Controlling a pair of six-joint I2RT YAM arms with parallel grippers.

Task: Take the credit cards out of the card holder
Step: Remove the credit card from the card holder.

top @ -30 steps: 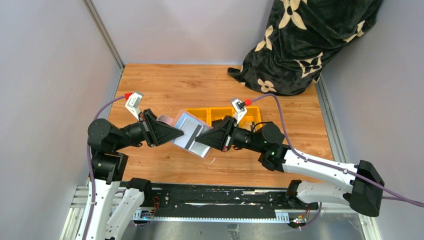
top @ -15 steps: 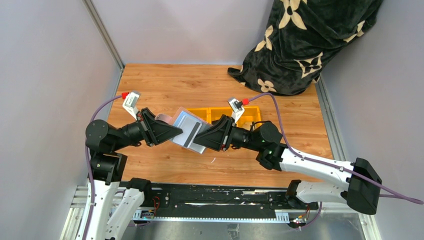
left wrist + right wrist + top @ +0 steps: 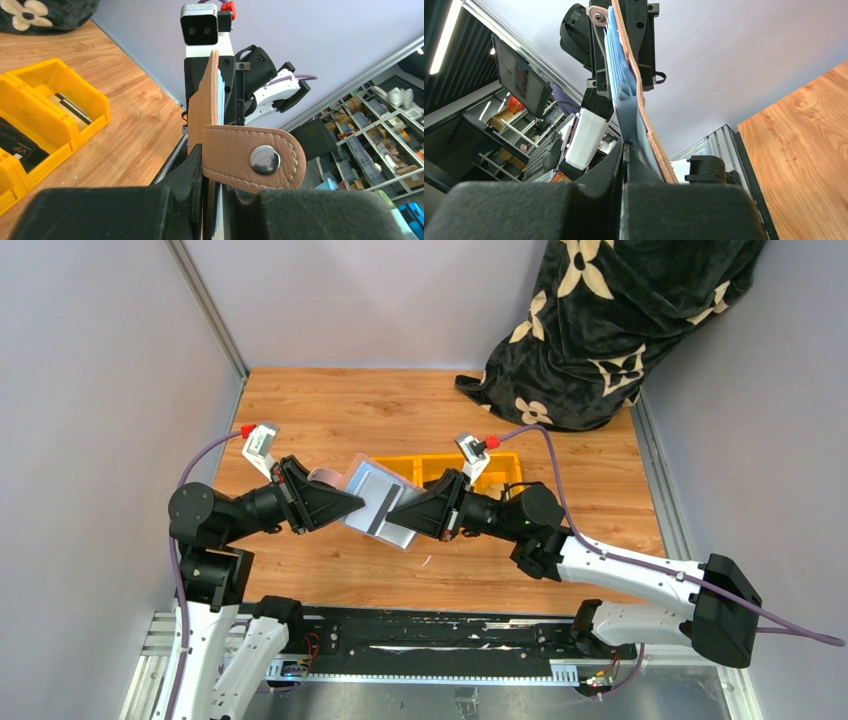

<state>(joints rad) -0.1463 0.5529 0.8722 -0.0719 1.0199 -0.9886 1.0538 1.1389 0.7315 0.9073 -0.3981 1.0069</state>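
Note:
The card holder (image 3: pixel 350 480) hangs above the table between my two grippers, its grey-blue pockets (image 3: pixel 620 75) open toward the right arm. My left gripper (image 3: pixel 357 503) is shut on its edge just under the pinkish-tan tab (image 3: pixel 252 158) with the metal snap. A light grey credit card (image 3: pixel 372 502) with a dark stripe lies against the holder's open face. My right gripper (image 3: pixel 396 513) is shut on that card's near edge, its fingertips (image 3: pixel 616 155) pressed together beside the holder's tan rim (image 3: pixel 651 135). Any other cards in the holder are hidden in the pockets.
A yellow divided bin (image 3: pixel 500 468) stands on the wooden table just behind the grippers and holds a black card marked "VIP". A black flowered blanket (image 3: pixel 620 320) is heaped at the back right. Grey walls close in the left and the back.
My right gripper opened briefly and shut again on the card's edge. Both arms and the holder have hardly moved.

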